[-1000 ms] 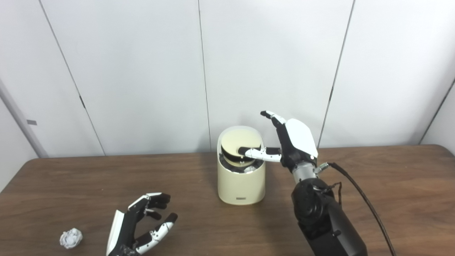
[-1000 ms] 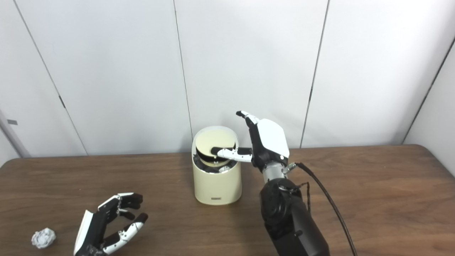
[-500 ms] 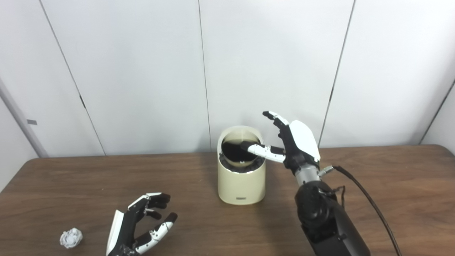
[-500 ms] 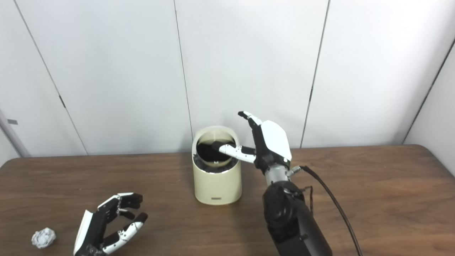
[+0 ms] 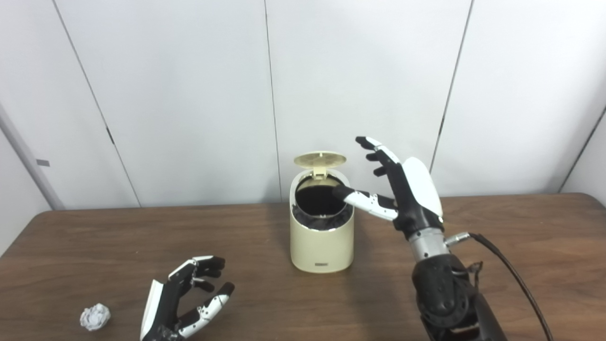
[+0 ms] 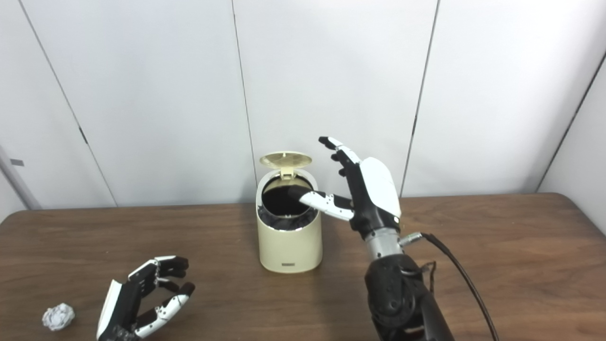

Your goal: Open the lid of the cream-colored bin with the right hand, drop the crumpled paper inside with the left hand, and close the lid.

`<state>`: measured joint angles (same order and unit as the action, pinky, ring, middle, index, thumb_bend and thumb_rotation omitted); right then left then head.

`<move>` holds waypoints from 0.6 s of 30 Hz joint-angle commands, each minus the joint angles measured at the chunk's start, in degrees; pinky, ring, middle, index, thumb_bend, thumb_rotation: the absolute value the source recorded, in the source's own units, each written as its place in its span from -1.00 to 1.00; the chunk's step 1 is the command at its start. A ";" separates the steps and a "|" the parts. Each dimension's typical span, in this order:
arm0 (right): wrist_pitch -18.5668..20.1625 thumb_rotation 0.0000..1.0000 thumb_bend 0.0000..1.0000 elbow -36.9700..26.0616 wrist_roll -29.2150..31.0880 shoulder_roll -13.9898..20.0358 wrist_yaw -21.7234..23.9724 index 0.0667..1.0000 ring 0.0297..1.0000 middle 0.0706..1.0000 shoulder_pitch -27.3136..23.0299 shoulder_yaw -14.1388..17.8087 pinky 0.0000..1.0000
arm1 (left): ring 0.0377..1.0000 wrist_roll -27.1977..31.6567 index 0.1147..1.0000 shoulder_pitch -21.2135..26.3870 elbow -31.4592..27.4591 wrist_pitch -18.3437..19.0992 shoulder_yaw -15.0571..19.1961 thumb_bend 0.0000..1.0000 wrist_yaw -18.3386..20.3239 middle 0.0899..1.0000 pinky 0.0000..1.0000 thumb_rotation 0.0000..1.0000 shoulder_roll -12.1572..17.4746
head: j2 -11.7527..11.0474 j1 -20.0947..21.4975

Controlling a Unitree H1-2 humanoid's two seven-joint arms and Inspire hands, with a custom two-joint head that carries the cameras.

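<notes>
Left eye view: crumpled paper (image 5: pixel 94 316) (untouched) beside left hand (image 5: pixel 182 303)

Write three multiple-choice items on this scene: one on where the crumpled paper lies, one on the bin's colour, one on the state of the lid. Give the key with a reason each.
1. Where is the crumpled paper?
A. inside the bin
B. on the table, left of the left robot hand
C. held in the right robot hand

2. What colour is the bin?
A. cream
B. blue
C. red

3. What state is the lid in?
A. shut flat
B. lying on the table
C. swung up, open

Key: 1 B, the paper ball lies near the table's front left edge; 2 A, its wall is pale cream; 3 C, the lid stands raised behind the dark opening.
</notes>
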<state>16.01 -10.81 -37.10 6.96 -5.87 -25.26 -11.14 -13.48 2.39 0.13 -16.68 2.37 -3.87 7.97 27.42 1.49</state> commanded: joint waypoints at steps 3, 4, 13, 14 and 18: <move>-3.26 0.76 0.93 -3.65 1.56 0.77 -0.21 0.70 0.66 0.69 1.35 1.78 0.45 | 0.28 0.04 0.23 0.53 0.29 -1.80 0.06 0.20 -0.39 0.28 0.06 -0.49 0.75 | 0.02 -0.09; -3.65 0.76 0.93 -3.88 1.92 0.88 -0.18 0.70 0.67 0.69 2.07 2.07 0.45 | 0.28 0.07 0.23 0.52 0.30 -1.82 0.08 0.20 -0.40 0.28 0.06 -0.49 0.76 | 0.03 -0.06; -8.59 0.66 0.90 -4.77 7.06 1.84 -0.88 0.72 0.72 0.74 11.15 5.10 0.55 | 0.28 0.34 0.23 0.45 0.48 -2.23 0.34 0.18 -0.41 0.28 0.07 -0.51 1.16 | 0.11 0.03; -9.70 0.64 0.88 -4.53 7.65 2.02 -1.12 0.71 0.74 0.74 12.26 5.43 0.58 | 0.29 0.45 0.23 0.43 0.52 -2.24 0.38 0.18 -0.38 0.29 0.07 -0.50 1.22 | 0.12 0.02; -15.00 0.66 0.81 -2.71 9.59 3.03 -2.31 0.72 0.74 0.72 16.26 6.81 0.61 | 0.28 -0.08 0.22 0.44 0.61 -2.49 0.39 0.19 -0.60 0.29 0.06 -0.46 1.56 | 0.24 0.09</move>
<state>5.26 -12.90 -28.38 9.38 -6.46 -8.26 -5.23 -13.15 2.44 0.39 -16.89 2.46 -3.89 8.44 27.60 1.49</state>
